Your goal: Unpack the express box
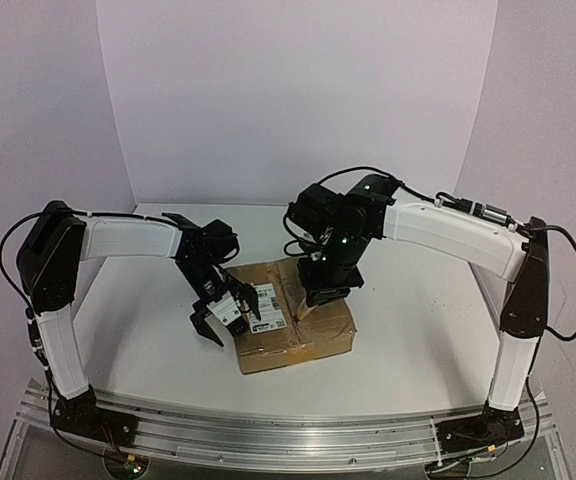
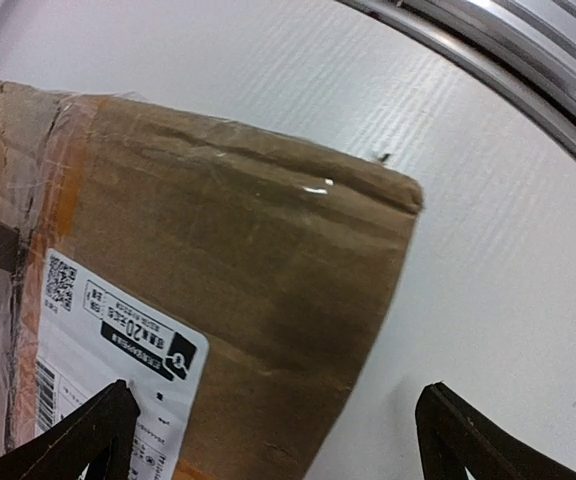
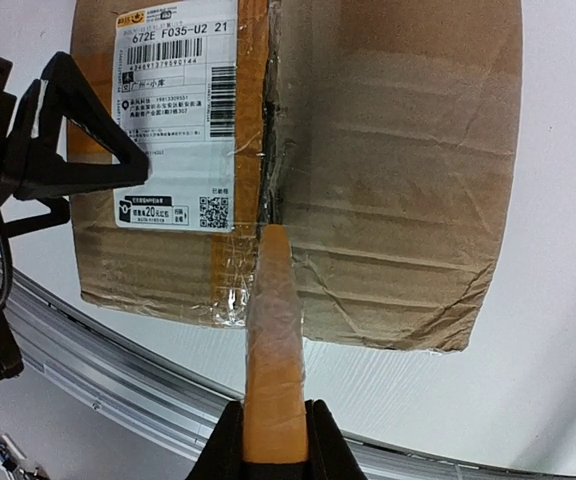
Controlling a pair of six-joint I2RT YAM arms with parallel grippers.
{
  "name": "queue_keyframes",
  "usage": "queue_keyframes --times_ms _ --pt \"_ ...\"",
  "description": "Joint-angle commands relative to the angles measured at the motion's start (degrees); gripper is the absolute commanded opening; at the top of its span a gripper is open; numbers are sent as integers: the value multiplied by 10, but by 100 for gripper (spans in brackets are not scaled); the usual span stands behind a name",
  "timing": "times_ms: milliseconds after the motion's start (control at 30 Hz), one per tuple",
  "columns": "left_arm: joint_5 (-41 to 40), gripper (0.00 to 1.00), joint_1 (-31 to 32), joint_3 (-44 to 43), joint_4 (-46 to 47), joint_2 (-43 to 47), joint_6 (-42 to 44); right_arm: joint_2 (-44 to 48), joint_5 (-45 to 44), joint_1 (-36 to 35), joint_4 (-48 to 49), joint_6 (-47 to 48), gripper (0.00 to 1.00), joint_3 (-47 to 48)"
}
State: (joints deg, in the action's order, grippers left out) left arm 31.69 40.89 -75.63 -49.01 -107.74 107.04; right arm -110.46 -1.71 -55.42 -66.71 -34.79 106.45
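Near the front edge of the table (image 1: pixel 418 340), between both arms, I see the express box (image 1: pixel 293 320) lying flat and slightly skewed, its taped seam running near-to-far, my left gripper (image 1: pixel 230 313) spread wide astride the edge by the label (image 3: pixel 173 120), my right gripper (image 3: pixel 273 420) pinching an orange stick (image 3: pixel 271 320) whose tip is at the seam, with bare table on both sides and the rail (image 1: pixel 268 425) close to the box's near corner.
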Motion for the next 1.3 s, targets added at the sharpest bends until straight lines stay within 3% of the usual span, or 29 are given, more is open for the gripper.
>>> queue_keyframes --times_ms 0,133,533,1000,1267 --pt "-8 95 17 42 155 -3 -95 -20 -24 -10 -10 -14 0 49" --pt "-29 78 20 65 185 -6 -143 -28 -29 -37 -21 -53 0 52" --pt "-81 57 15 111 210 -22 -196 63 -38 -83 -65 -103 0 -92" --pt "-100 50 9 114 209 -35 -230 122 12 -143 -88 -154 0 -147" --pt "-92 50 9 113 185 -32 -216 173 -106 -84 -29 -158 0 -115"
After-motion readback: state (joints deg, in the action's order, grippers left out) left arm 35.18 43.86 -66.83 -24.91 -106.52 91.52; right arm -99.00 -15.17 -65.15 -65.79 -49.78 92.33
